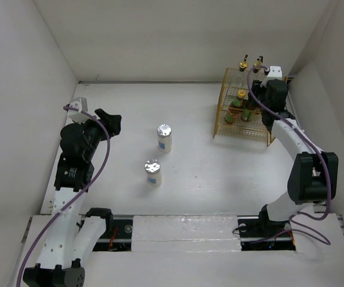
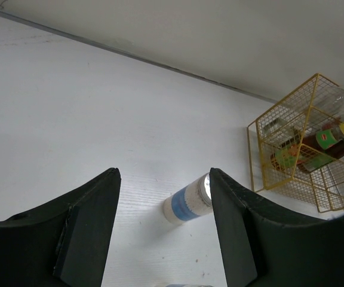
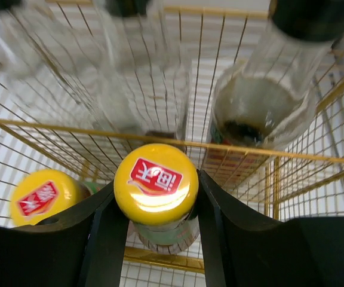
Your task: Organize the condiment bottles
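Note:
Two silver-lidded white jars stand on the table, one farther back [image 1: 164, 137] and one nearer [image 1: 153, 171]. My left gripper [image 1: 109, 119] is open and empty to their left; in its wrist view the far jar [image 2: 187, 200] shows beyond the open fingers [image 2: 88, 227]. My right gripper [image 3: 156, 200] is down in the yellow wire basket [image 1: 229, 122], shut on a yellow-capped red bottle [image 3: 156, 182]. The second yellow-capped bottle [image 3: 40, 197] stands beside it. A clear dark-capped bottle [image 3: 267, 101] and two clear gold-spouted bottles [image 1: 243, 63] stand behind.
The basket sits in the back right corner close to the right wall [image 1: 333, 89]. The back wall [image 1: 178, 42] and left wall [image 1: 22, 107] box in the table.

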You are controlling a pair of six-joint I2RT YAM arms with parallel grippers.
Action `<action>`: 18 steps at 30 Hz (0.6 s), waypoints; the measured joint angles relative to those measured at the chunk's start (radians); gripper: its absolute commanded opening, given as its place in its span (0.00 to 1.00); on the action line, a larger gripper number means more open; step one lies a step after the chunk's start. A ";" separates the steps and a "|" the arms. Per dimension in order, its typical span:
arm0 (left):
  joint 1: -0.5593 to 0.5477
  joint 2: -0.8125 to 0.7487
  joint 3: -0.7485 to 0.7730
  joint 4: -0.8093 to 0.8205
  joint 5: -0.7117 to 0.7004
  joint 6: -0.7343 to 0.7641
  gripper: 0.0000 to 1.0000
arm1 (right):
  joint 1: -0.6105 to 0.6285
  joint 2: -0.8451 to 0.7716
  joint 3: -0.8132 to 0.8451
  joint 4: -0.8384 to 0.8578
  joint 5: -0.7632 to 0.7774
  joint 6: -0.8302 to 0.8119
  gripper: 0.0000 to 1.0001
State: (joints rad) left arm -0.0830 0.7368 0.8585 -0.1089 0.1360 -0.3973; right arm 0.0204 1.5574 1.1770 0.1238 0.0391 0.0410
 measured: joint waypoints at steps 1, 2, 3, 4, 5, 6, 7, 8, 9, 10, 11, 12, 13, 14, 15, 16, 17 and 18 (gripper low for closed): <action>0.000 0.000 0.000 0.000 0.001 0.000 0.57 | 0.001 0.010 -0.010 -0.002 0.006 0.003 0.03; 0.000 0.000 0.000 0.000 0.002 0.000 0.57 | 0.003 0.020 -0.018 -0.004 0.010 0.006 0.05; 0.000 0.000 0.000 0.000 0.002 0.000 0.57 | 0.005 0.027 -0.023 -0.004 0.014 0.008 0.09; 0.000 0.000 0.000 0.000 0.003 0.000 0.57 | 0.007 0.034 -0.029 -0.003 0.019 0.009 0.13; 0.000 0.000 0.000 0.000 0.003 0.000 0.57 | 0.009 0.037 -0.034 -0.005 0.023 0.009 0.18; 0.000 0.000 0.000 0.000 0.005 0.000 0.57 | 0.011 0.039 -0.039 -0.002 0.028 0.010 0.25; 0.000 0.000 0.000 0.000 0.007 0.000 0.57 | 0.013 0.039 -0.042 0.000 0.033 0.011 0.39; 0.000 0.000 0.000 0.000 0.008 0.000 0.58 | 0.014 0.039 -0.045 0.000 0.037 0.011 0.44; 0.000 0.000 0.000 0.000 0.009 0.000 0.59 | 0.014 0.039 -0.046 0.000 0.040 0.013 0.49; 0.000 0.000 0.000 0.000 0.010 0.000 0.59 | 0.014 0.039 -0.047 -0.001 0.042 0.013 0.61; 0.000 0.000 0.000 0.000 0.011 0.000 0.59 | 0.014 0.039 -0.047 0.000 0.044 0.017 0.67; 0.000 0.000 0.000 0.000 0.011 0.000 0.59 | 0.014 0.038 -0.047 0.010 0.046 0.017 0.70; 0.000 0.000 0.000 0.000 0.012 0.000 0.60 | 0.014 0.033 -0.047 0.019 0.048 0.018 0.73; 0.000 0.000 0.000 0.000 0.013 0.000 0.60 | 0.014 0.023 -0.047 0.021 0.050 0.018 0.77; 0.000 0.000 0.000 0.000 0.013 0.000 0.60 | 0.014 0.007 -0.047 0.021 0.053 0.019 0.80; 0.000 0.000 0.000 0.001 0.013 0.000 0.60 | 0.014 -0.011 -0.047 0.021 0.056 0.019 0.80; 0.000 0.000 0.000 0.001 0.014 0.000 0.60 | 0.014 -0.033 -0.047 0.021 0.058 0.019 0.81; 0.000 0.000 0.000 0.000 0.014 0.000 0.60 | 0.014 -0.060 -0.046 0.020 0.059 0.020 0.81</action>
State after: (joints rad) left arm -0.0830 0.7372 0.8585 -0.1085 0.1497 -0.3969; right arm 0.0345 1.4971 1.1309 0.1436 0.0982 0.0608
